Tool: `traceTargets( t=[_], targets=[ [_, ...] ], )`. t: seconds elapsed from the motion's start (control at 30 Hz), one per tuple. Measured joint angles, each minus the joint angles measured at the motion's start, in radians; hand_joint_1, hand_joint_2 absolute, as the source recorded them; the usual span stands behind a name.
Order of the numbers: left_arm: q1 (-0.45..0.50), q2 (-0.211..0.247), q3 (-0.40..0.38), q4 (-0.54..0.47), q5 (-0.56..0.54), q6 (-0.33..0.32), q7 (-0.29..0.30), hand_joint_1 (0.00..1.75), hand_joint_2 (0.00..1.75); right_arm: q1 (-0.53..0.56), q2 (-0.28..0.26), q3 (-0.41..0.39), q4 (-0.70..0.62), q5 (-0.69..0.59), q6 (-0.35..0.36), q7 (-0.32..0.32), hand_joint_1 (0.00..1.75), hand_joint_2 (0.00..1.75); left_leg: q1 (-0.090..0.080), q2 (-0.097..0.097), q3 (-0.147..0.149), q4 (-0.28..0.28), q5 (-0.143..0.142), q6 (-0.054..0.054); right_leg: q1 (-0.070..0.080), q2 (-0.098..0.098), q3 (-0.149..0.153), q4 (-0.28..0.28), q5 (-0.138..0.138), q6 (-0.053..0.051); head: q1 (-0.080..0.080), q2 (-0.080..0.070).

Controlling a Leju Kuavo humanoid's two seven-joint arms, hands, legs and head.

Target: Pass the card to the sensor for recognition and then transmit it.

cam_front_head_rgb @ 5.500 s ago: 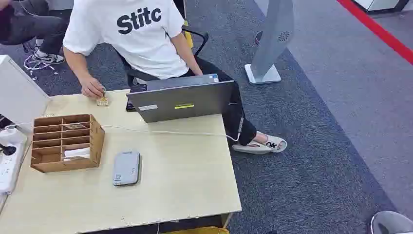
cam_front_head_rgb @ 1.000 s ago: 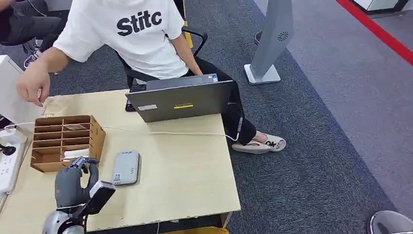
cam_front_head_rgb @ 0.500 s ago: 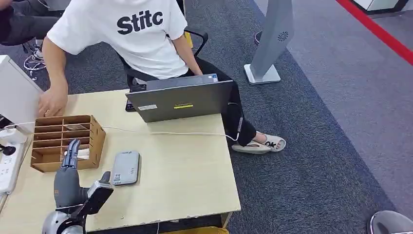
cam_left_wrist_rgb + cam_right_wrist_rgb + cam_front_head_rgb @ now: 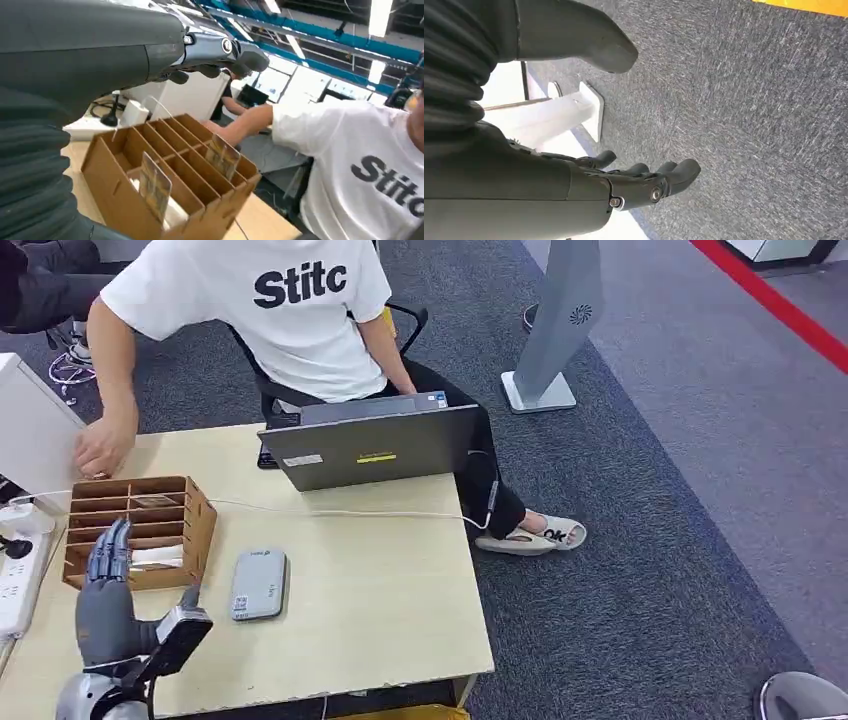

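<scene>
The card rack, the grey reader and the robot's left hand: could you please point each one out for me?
card rack [image 4: 200, 520]: head view, on its right side wall.
grey reader [image 4: 259, 584]: head view, middle of its top face.
left hand [image 4: 105, 590]: head view, on the back of the hand.

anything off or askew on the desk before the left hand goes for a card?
Nothing spilled or damaged. One oddity: a person's hand rests on the table right behind the cardboard card rack, close to where the left hand reaches with fingers spread. The cards stand upright in their slots; the grey sensor lies flat beside the rack.
</scene>
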Motion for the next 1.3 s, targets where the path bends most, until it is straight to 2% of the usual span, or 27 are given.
traceTargets(
  t=[0.13,0.37,0.5,0.87,0.9,0.93,1.3],
  targets=[
    [-0.026,0.038,0.024,0.000,-0.020,0.006,0.025,0.00,1.75,0.000,0.000,0.000,0.000,0.000,0.001,0.001,0.00,1.75,0.000,0.000,0.000,0.000,0.000,-0.001,0.001,0.000,0.000,0.000,0.000,0.000,0.000,0.000],
    [-0.139,0.106,0.091,0.010,-0.018,-0.013,0.055,0.00,1.75,0.000,-0.002,0.000,0.000,0.001,0.014,0.001,0.00,1.75,0.000,0.000,0.000,0.000,0.001,-0.001,0.001,0.000,0.000,0.000,0.000,0.000,0.000,0.000],
    [-0.172,0.115,0.096,0.016,-0.034,-0.015,0.061,0.00,1.75,0.000,-0.002,0.000,0.000,0.001,0.018,0.001,0.00,1.75,0.000,0.000,0.000,0.000,0.001,-0.001,0.001,0.000,0.000,0.000,0.000,0.000,0.000,0.000],
    [-0.186,0.113,0.096,0.026,-0.080,-0.021,0.072,0.00,1.75,0.000,-0.002,0.000,0.000,-0.003,0.016,0.001,0.00,1.75,0.000,0.000,0.000,0.000,0.001,-0.001,0.001,0.000,-0.001,0.000,0.000,0.000,0.000,0.000],
    [-0.186,0.113,0.096,0.028,-0.081,-0.021,0.072,0.47,1.75,0.000,-0.002,0.000,0.000,-0.003,0.016,0.001,0.00,1.75,0.000,0.000,0.000,0.000,0.001,-0.001,0.001,0.000,-0.001,0.000,0.000,0.000,0.000,0.000],
    [-0.186,0.113,0.096,0.031,-0.082,-0.022,0.072,1.75,1.75,0.000,-0.002,0.000,0.000,-0.003,0.016,0.001,0.00,1.75,0.000,0.000,0.000,0.000,0.001,-0.001,0.001,0.000,-0.001,0.000,0.000,0.000,0.000,0.000],
    [-0.186,0.109,0.095,0.046,-0.084,-0.024,0.072,1.75,1.75,0.000,-0.002,0.000,0.000,-0.003,0.018,0.001,0.00,1.75,0.000,0.000,0.000,0.000,0.001,-0.001,0.001,0.001,-0.001,0.000,0.000,0.000,0.001,0.000]
  ],
)
